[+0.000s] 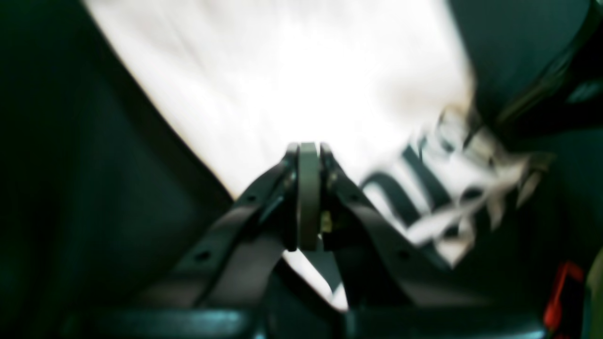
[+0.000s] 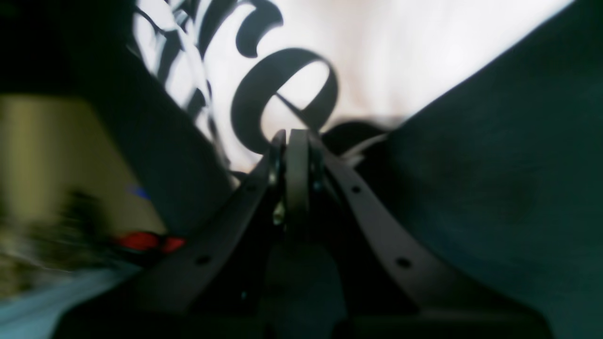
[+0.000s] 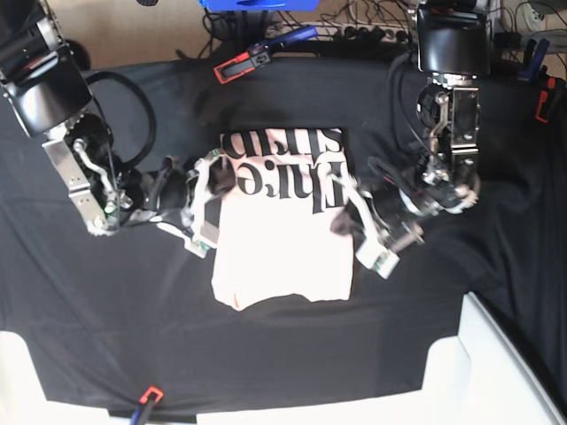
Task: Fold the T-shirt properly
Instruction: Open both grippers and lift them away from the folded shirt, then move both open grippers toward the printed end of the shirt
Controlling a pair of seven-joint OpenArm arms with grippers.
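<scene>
The pale pink cotton T-shirt (image 3: pixel 283 243) lies at the centre of the base view on the surface draped in black cloth (image 3: pixel 106 319), its upper part folded so large black serif lettering (image 3: pixel 288 173) shows. The left pincer (image 3: pixel 347 212) sits at its right edge, the right pincer (image 3: pixel 205 190) at its left edge. Both are fully closed; whether fabric is pinched is unclear.
</scene>
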